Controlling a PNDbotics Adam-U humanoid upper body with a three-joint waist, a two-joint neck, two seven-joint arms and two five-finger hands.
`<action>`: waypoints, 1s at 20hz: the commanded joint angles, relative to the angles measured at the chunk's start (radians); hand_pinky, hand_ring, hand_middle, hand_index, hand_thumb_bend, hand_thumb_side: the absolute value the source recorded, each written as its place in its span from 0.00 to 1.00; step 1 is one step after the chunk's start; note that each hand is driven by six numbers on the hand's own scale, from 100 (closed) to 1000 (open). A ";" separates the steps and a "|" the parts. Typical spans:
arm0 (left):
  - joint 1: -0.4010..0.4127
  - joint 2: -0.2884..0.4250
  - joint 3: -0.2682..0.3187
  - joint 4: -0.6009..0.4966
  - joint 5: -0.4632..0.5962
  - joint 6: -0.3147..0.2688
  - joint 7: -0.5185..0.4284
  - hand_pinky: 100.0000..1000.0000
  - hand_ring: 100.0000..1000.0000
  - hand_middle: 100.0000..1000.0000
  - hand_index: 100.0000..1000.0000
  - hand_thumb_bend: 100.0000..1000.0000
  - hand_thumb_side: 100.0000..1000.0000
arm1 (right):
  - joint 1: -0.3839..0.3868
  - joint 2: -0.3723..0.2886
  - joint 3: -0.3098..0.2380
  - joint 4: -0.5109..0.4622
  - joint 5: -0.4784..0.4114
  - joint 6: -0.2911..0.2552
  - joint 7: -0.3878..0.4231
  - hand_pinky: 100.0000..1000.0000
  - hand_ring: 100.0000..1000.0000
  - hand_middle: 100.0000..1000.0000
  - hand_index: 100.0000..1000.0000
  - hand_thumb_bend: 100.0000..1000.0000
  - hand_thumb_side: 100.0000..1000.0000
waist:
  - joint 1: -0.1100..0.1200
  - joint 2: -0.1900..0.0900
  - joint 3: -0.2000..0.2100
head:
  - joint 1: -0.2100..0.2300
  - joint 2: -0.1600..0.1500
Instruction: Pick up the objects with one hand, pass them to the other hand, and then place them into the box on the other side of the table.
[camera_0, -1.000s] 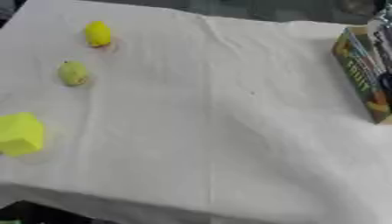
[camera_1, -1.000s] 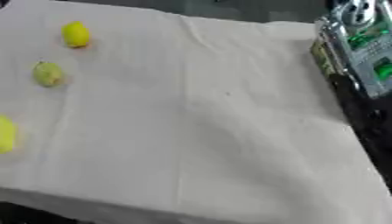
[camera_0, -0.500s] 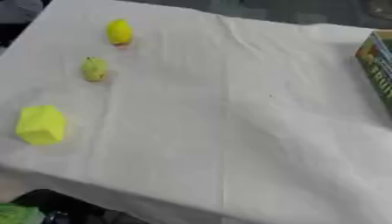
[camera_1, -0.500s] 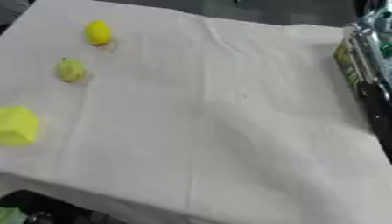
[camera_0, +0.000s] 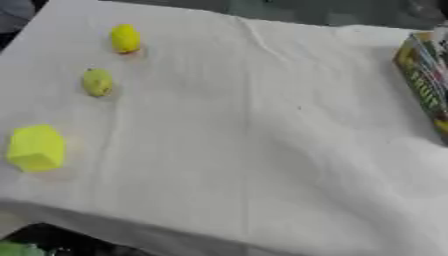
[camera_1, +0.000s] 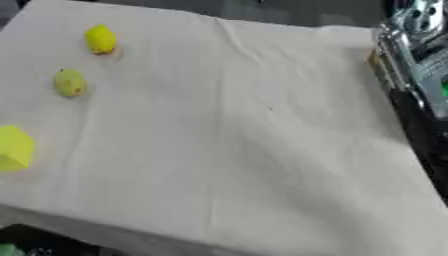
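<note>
Three yellow things lie on the white cloth at the left. A small yellow lemon-shaped one (camera_0: 125, 38) is farthest back. A yellow-green rounded one (camera_0: 97, 82) lies a little nearer. A bright yellow block (camera_0: 36, 148) sits by the left edge. The box (camera_0: 424, 80), with green and yellow print, stands at the right edge. My right hand shows at the right edge of the right eye view. In the right eye view a black and silver part of my right arm (camera_1: 418, 60) stands in front of the box.
The white cloth (camera_0: 254, 150) covers the table and is wrinkled, with a fold running from the back to the middle. Its front edge drops off at the lower left, where a dark floor and something green (camera_0: 17, 249) show.
The whole picture has shifted a little, so the camera moved. The three yellow things and the box keep their places on the cloth.
</note>
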 joint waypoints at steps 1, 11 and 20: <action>-0.006 0.077 -0.013 -0.007 -0.024 -0.013 -0.100 0.83 0.82 0.78 0.85 0.60 0.10 | -0.012 -0.023 -0.003 -0.012 0.003 0.005 0.000 0.84 0.84 0.84 0.75 0.36 0.35 | 0.015 -0.015 0.000 | -0.002 0.006; -0.044 0.081 -0.096 0.122 -0.087 -0.016 -0.303 0.85 0.84 0.79 0.82 0.63 0.14 | -0.005 -0.023 -0.004 -0.010 0.003 0.010 -0.005 0.84 0.84 0.84 0.75 0.36 0.35 | 0.011 -0.007 -0.012 | 0.046 0.006; -0.079 0.026 -0.173 0.247 -0.068 -0.064 -0.336 0.85 0.83 0.78 0.81 0.64 0.20 | -0.005 -0.015 -0.002 -0.008 -0.002 0.008 -0.012 0.84 0.83 0.83 0.75 0.35 0.35 | 0.006 -0.001 -0.020 | 0.078 0.006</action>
